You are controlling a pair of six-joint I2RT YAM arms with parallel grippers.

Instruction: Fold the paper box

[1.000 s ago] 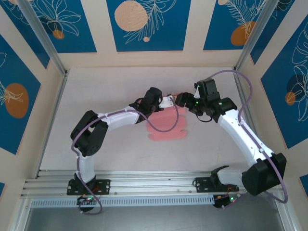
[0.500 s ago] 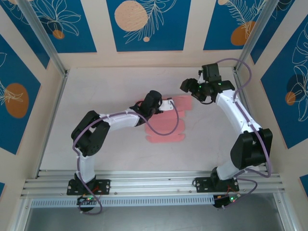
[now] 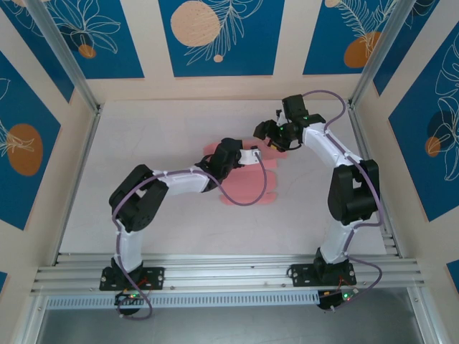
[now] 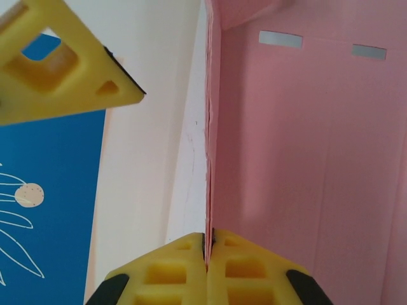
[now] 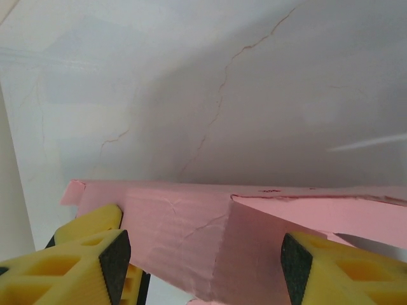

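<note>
Two yellow fingers [image 4: 165,276] of the left gripper [image 4: 206,254] are squeezed tight together. They pinch the thin edge of the paper box [image 4: 305,159]. The pink card goes up and away from the fingertips, and most of it spreads out to their right.

The right gripper [image 5: 203,252] has its two fingers [image 5: 76,260] wide apart. A raised, folded bit of the pink card sits in the gap between them. I cannot tell if the black pads touch the card. Nothing looks gripped there.

From above, the paper box is near the middle of the white table [image 3: 143,179], with its far part held up. The left gripper is over its far part. The right gripper is at its far right corner. The two grippers are near each other.

I count one paper box, two arms and two grippers. The card has two small grey slots [image 4: 280,39] near one end. There are blue wall panels [image 3: 215,36] around the table.

From above, the left arm [image 3: 179,179] and its purple cable [image 3: 247,201] hide the middle of the card. In the left wrist view the card is cut off at the right and bottom edges. A third yellow finger [image 4: 63,70] pokes in at the top left, apart from the card, and I cannot tell whose it is.
</note>
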